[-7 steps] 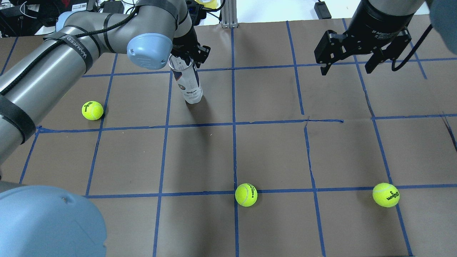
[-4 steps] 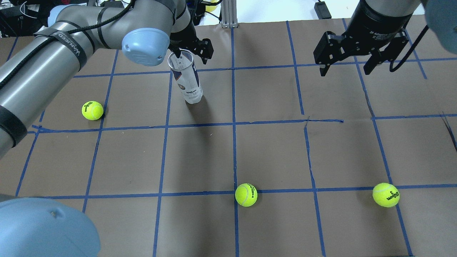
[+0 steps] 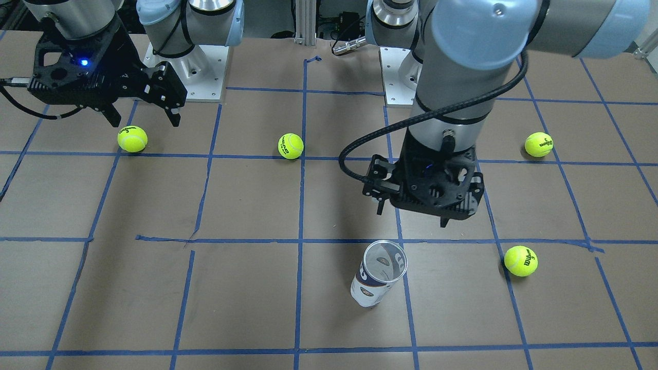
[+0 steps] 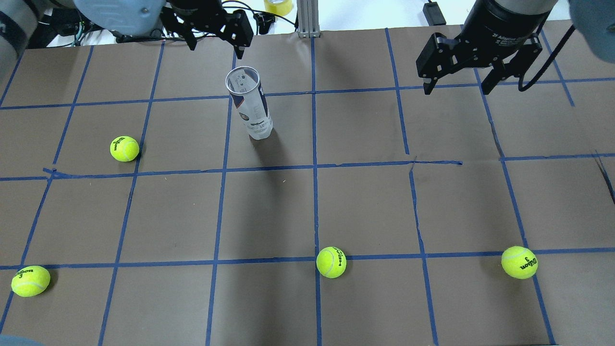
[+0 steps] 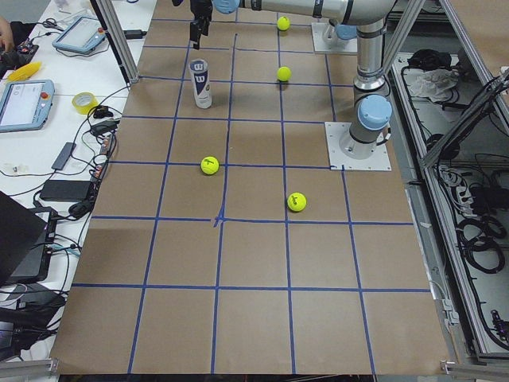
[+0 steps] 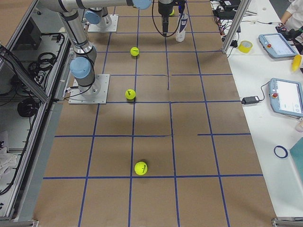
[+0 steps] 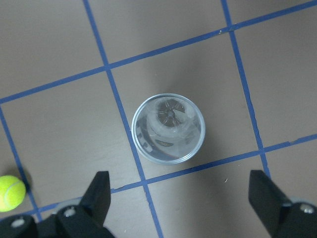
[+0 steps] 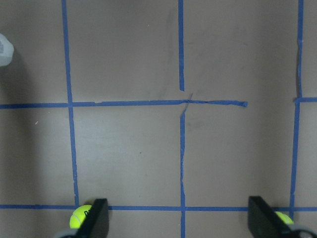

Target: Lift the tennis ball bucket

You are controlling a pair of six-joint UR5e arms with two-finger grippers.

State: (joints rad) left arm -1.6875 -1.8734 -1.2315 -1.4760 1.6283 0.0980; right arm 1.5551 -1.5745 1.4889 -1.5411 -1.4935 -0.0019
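Note:
The tennis ball bucket (image 4: 249,103) is a clear tube with a white-and-navy Wilson label. It stands upright on the brown table, open end up, with nothing holding it. It also shows in the front view (image 3: 378,275) and in the left wrist view (image 7: 168,128), where it looks empty. My left gripper (image 4: 216,48) is open and hangs above the table, well above the tube's rim; its fingers (image 7: 99,193) touch nothing. My right gripper (image 4: 455,90) is open and empty, far to the tube's right (image 3: 145,122).
Several yellow-green tennis balls lie on the table: one left of the tube (image 4: 124,148), one at the near middle (image 4: 331,262), one near right (image 4: 519,262), one near left (image 4: 30,280). Blue tape lines grid the table. Cables and a tape roll (image 4: 277,6) lie past the far edge.
My left gripper has come off the tube's rim, risen and drawn back from it with open fingers. The tube stays standing in place. The right gripper has barely shifted.

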